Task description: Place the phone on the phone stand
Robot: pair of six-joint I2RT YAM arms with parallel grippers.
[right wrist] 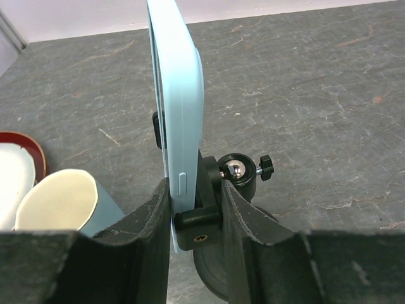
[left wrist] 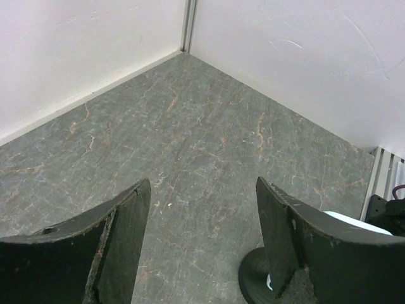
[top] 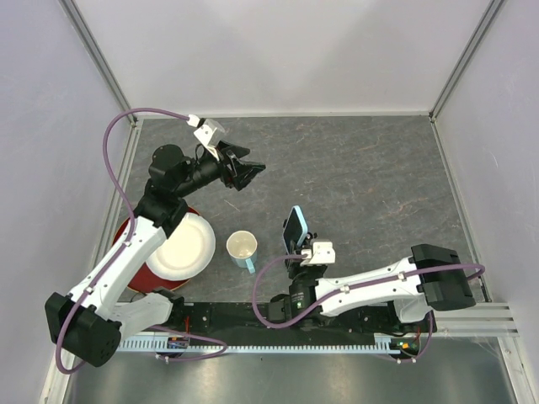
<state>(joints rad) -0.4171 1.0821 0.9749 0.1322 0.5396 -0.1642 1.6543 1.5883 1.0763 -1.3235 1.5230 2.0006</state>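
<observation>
The phone [top: 295, 225], in a light blue case, stands upright on edge in the clamp of the black phone stand [top: 297, 247], right of the cup. In the right wrist view the phone [right wrist: 180, 95] sits in the clamp holder [right wrist: 202, 218], with the ball joint and disc base behind it. My right gripper [right wrist: 193, 183] is closed around them, its left finger on the phone's edge and its right finger on the clamp; it also shows in the top view [top: 301, 255]. My left gripper [top: 248, 172] is open and empty above the far left of the table [left wrist: 202, 187]. The stand's base [left wrist: 253, 278] peeks out behind its right finger.
A cream cup with a blue outside [top: 242, 249] stands left of the stand and close to my right gripper [right wrist: 60, 199]. A white plate [top: 181, 247] lies on a red plate [top: 126, 231] at the near left. White walls enclose the grey table [top: 379, 185].
</observation>
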